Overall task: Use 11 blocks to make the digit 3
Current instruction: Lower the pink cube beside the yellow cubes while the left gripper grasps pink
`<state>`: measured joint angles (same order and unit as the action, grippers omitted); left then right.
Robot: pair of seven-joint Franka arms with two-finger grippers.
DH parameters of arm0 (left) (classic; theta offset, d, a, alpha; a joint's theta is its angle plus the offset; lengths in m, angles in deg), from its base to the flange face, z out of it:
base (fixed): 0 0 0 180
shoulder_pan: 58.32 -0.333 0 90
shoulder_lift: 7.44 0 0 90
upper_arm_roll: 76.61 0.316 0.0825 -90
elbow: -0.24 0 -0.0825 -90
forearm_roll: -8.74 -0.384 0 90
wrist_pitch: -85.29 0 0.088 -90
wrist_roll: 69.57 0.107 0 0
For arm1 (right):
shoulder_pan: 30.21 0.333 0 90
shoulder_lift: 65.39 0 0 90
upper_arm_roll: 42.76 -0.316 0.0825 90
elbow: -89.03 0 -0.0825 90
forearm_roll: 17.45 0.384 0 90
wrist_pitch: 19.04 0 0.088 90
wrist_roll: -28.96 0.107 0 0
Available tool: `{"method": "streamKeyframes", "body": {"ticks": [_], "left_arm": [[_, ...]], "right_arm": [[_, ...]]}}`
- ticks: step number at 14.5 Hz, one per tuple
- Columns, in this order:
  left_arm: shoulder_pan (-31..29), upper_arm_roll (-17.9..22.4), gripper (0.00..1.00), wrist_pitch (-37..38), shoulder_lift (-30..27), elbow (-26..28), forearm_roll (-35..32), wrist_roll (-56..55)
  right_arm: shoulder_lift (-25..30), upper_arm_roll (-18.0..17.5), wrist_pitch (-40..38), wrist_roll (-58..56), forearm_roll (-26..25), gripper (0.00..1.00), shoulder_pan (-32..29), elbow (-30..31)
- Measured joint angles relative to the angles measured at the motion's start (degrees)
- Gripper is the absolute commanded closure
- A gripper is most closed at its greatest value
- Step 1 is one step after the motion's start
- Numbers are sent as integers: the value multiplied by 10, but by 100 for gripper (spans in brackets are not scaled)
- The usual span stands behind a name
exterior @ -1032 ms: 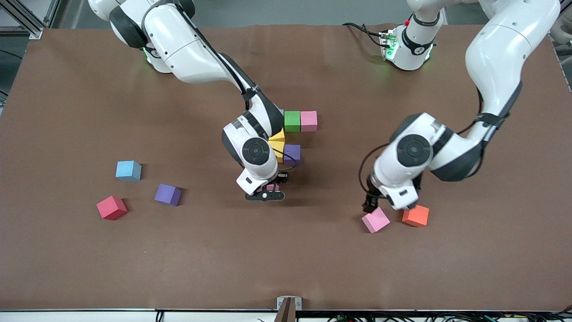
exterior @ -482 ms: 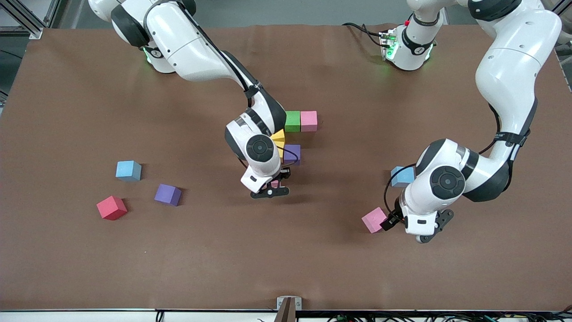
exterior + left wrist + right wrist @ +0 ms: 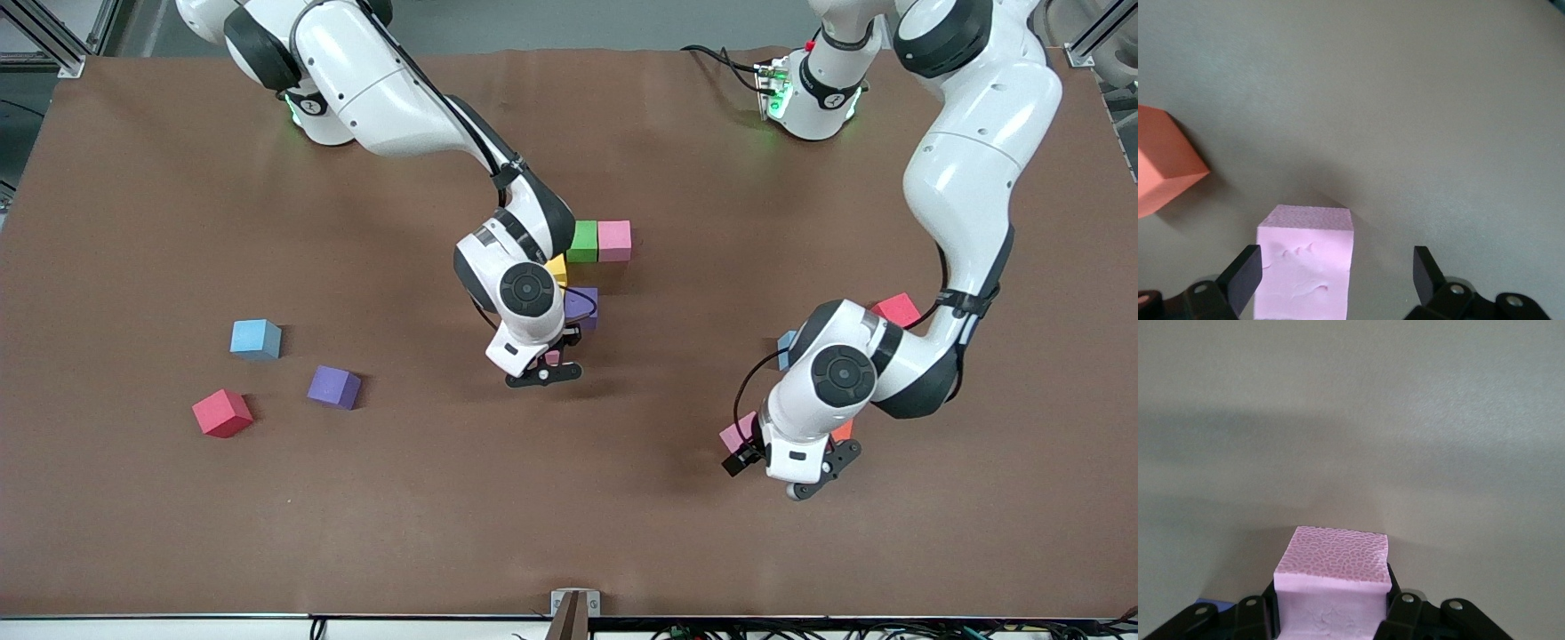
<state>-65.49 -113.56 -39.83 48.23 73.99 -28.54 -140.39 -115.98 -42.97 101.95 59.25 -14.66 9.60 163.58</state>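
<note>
My right gripper is shut on a pink block, low over the table beside the purple block of the partial figure. That figure also has a yellow block, a green block and a pink block. My left gripper is open and straddles a loose pink block, which sits close to one finger. An orange block lies beside it. The left arm half hides a light blue block.
Toward the right arm's end lie a light blue block, a purple block and a red cube. Another red cube shows beside the left arm's forearm.
The left arm swung round and its open gripper settled over the loose pink block, covering most of the orange block and uncovering a red cube. The right gripper shifted slightly with its pink block.
</note>
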Motion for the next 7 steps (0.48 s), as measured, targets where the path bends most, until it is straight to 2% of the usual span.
{"method": "streamKeyframes", "body": {"ticks": [7], "left_arm": [[-3, 15, 0, 0, 6, -5, 0, 0]], "right_arm": [[2, -1, -2, 0, -3, 76, 13, 3]]}}
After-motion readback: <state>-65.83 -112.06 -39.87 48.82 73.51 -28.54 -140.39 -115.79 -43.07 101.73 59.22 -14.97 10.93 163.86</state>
